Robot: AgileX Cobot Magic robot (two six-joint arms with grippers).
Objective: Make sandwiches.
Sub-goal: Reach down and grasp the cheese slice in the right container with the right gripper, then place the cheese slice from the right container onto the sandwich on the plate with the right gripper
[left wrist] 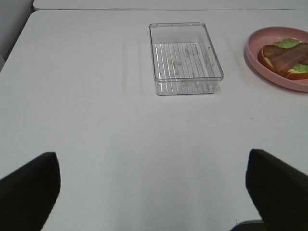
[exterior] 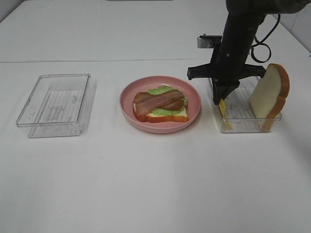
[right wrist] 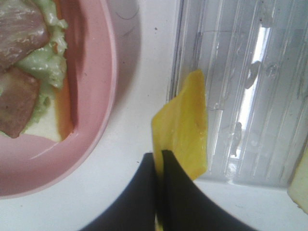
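Note:
On the pink plate (exterior: 127, 104) lies a half-built sandwich: a white bread slice (exterior: 176, 117) with green lettuce (exterior: 160, 90) and brown bacon strips (exterior: 158, 100) on top. My right gripper (exterior: 221, 99) reaches down at the left end of the right clear tray (exterior: 243, 125). It is shut on the yellow cheese square (exterior: 222, 108), which hangs on edge. In the right wrist view the black fingertips (right wrist: 147, 166) pinch the cheese (right wrist: 185, 120) over the tray wall. A second bread slice (exterior: 269, 94) leans upright in that tray. My left gripper (left wrist: 151, 159) is open over bare table.
An empty clear tray (exterior: 53, 104) sits left of the plate, and the left wrist view shows it (left wrist: 153, 53) with the plate (left wrist: 252, 53) beside it. The right arm's cable hangs behind the right tray. White table surrounds everything.

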